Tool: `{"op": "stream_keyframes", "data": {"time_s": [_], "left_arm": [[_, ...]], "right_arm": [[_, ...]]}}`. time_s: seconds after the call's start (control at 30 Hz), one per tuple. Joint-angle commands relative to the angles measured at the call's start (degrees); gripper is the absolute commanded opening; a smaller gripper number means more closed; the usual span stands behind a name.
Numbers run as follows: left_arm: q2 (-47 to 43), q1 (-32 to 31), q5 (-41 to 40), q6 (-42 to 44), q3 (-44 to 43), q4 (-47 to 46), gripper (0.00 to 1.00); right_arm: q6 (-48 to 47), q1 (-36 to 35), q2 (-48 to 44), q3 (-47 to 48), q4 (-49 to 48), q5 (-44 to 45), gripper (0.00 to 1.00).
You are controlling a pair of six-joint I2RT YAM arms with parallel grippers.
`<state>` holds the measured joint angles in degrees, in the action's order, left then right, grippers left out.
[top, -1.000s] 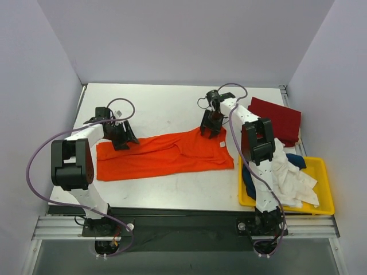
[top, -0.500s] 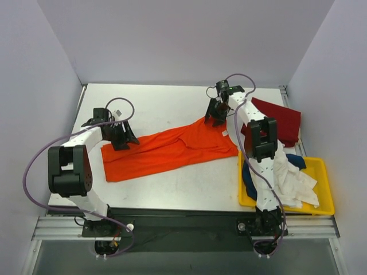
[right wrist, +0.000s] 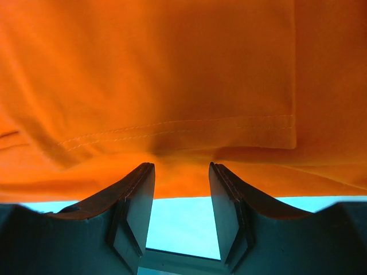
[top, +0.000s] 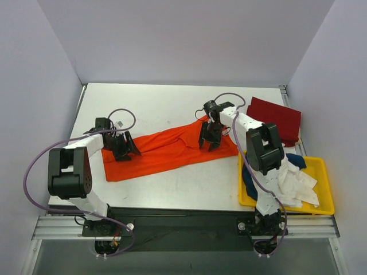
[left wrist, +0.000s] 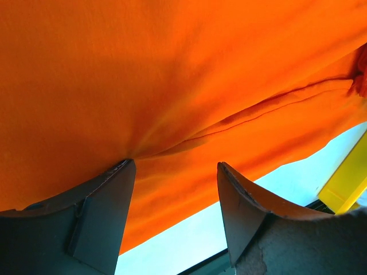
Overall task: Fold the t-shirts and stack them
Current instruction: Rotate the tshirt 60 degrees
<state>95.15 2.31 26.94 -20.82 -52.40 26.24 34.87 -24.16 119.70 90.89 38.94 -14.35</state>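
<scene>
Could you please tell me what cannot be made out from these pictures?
Wrist views: whether the left tool or the right tool pinches the orange shirt; cloth crowds the fingertips.
Top view: the bin's left side, covered by the right arm.
Top view: the red shirt's near left corner, behind that arm.

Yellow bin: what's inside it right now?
Crumpled white cloth fills most of the yellow bin, with navy cloth at its far and left edges. The right arm covers the left part; anything beneath the white cloth is hidden.
</scene>
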Motion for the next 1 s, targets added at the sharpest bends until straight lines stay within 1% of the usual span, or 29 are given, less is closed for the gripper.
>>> {"op": "stream_keyframes", "data": {"time_s": [0.0,0.13,0.27,0.37,0.5,0.53,0.6,0.63,0.67,0.7,0.77,0.97], "left_arm": [[-2.6,0.0,0.5,-0.4,1.2,-1.8,0.7],[-2.9,-0.1,0.6,-1.3,1.8,-2.2,0.7],[-3.0,0.0,0.0,-2.2,1.6,-2.3,0.7],[-3.0,0.0,1.0,-3.5,1.9,-3.0,0.7],[-3.1,-0.7,3.6,-6.0,3.2,-4.4,0.7],[-3.3,-1.2,3.6,-6.4,3.4,-4.4,0.7],[-4.4,-1.6,3.9,-8.3,4.3,-5.1,0.7],[-4.8,-1.8,4.0,-9.1,5.5,-5.4,0.7],[-5.2,-1.8,4.2,-9.9,6.0,-5.8,0.7],[-5.9,-3.9,4.5,-11.9,6.7,-7.0,0.7],[-7.7,-5.9,4.2,-14.1,8.6,-8.3,0.7],[-12.9,-10.7,0.5,-24.0,13.2,-12.6,0.71]], "right_arm": [[3.4,0.5,1.0,-0.5,1.1,4.7,0.43],[4.7,0.9,4.3,1.9,1.2,6.7,0.43],[6.6,2.5,8.4,5.4,1.5,6.8,0.43],[7.4,3.9,11.6,9.7,2.0,6.0,0.43],[8.1,5.4,16.6,19.3,4.6,4.0,0.43],[8.3,5.7,17.7,23.9,5.2,3.7,0.43],[9.1,6.5,20.5,28.1,6.6,3.3,0.43],[9.5,6.8,21.4,31.7,6.8,3.1,0.43],[10.2,6.9,22.8,32.9,6.9,2.8,0.43],[10.7,7.5,23.6,34.3,6.9,2.2,0.43],[11.1,7.9,25.3,37.1,6.9,1.1,0.43],[11.5,8.9,27.7,39.3,6.9,0.1,0.44]]}}
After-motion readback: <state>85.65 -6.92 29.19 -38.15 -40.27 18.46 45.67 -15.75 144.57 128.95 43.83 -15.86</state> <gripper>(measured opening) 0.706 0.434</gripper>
